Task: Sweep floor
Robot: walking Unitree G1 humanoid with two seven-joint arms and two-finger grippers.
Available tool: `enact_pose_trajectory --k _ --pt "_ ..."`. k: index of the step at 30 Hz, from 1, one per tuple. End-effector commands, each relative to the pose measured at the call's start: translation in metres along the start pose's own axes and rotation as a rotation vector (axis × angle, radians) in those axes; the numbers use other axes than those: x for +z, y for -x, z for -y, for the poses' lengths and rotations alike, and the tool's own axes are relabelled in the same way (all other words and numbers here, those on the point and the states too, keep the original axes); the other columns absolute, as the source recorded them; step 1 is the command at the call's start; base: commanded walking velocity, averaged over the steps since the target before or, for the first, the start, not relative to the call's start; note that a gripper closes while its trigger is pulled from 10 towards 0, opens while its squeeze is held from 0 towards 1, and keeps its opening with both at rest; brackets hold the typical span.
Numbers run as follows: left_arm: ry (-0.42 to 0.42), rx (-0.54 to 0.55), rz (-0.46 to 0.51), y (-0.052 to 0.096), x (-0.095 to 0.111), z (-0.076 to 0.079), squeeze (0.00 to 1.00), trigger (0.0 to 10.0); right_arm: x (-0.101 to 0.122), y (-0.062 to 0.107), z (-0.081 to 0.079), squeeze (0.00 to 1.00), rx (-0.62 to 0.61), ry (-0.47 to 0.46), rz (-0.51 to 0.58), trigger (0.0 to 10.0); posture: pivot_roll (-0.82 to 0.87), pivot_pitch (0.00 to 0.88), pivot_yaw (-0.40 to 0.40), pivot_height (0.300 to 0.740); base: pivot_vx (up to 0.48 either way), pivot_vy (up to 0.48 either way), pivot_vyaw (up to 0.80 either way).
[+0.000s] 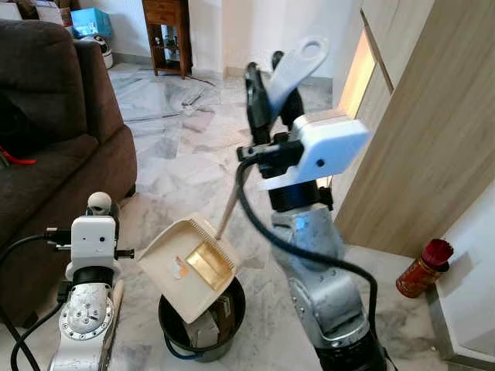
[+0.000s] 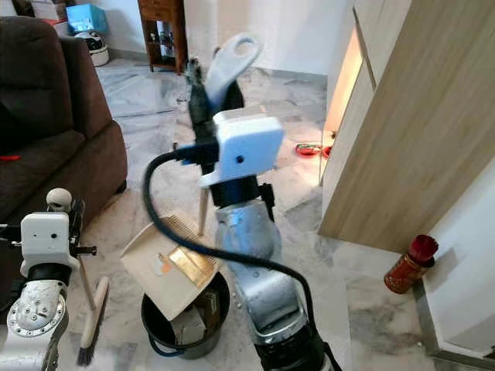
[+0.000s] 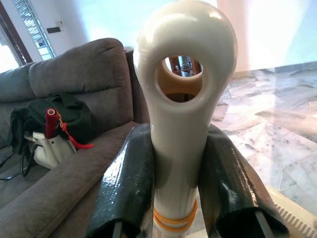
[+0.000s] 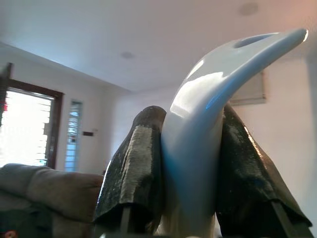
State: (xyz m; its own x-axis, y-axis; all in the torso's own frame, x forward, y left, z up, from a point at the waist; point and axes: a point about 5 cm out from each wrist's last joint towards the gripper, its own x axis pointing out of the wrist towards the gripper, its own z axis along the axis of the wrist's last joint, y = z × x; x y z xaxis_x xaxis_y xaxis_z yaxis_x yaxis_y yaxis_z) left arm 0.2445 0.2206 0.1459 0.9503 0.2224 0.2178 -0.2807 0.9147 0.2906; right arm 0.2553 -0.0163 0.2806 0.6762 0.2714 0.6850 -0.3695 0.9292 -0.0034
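Glossy cream plastic dustpan [image 1: 189,267], polished marble floor [image 1: 178,147], seemingly fabric sofa [image 1: 54,131]

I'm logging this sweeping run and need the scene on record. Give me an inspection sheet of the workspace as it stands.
Surface: pale marble floor, no loose dirt seen.
Job's things: cream dustpan tilted over a black bin; broom standing beside the left arm, bristles at the floor.
Clutter: red canister by the wooden cabinet.
Grippers: right tool shut on the dustpan handle; left tool shut on the broom handle.
Cables: black cable looping along the right arm; another at the left arm.
Surroundings: brown sofa on the left, wooden stand at the far wall.
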Motion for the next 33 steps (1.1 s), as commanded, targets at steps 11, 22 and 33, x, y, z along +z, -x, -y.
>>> enact_pose_trajectory --k 11,22,33 --pt "-0.020 -0.002 0.096 -0.005 0.016 -0.002 0.00 10.0 0.033 -0.001 -0.030 0.00 0.071 0.010 0.193 10.0 0.05 0.000 -0.022 0.740 0.000 0.000 0.00" --pt "-0.017 -0.004 0.101 -0.006 0.015 -0.001 0.00 10.0 0.035 -0.001 -0.032 0.00 0.088 0.118 0.233 10.0 0.04 0.000 -0.022 0.740 0.000 0.000 0.00" --pt "-0.015 -0.006 0.106 -0.007 0.017 0.000 0.00 10.0 0.035 0.001 -0.040 0.00 0.133 0.172 0.247 10.0 0.04 0.000 -0.021 0.740 0.000 0.000 0.00"
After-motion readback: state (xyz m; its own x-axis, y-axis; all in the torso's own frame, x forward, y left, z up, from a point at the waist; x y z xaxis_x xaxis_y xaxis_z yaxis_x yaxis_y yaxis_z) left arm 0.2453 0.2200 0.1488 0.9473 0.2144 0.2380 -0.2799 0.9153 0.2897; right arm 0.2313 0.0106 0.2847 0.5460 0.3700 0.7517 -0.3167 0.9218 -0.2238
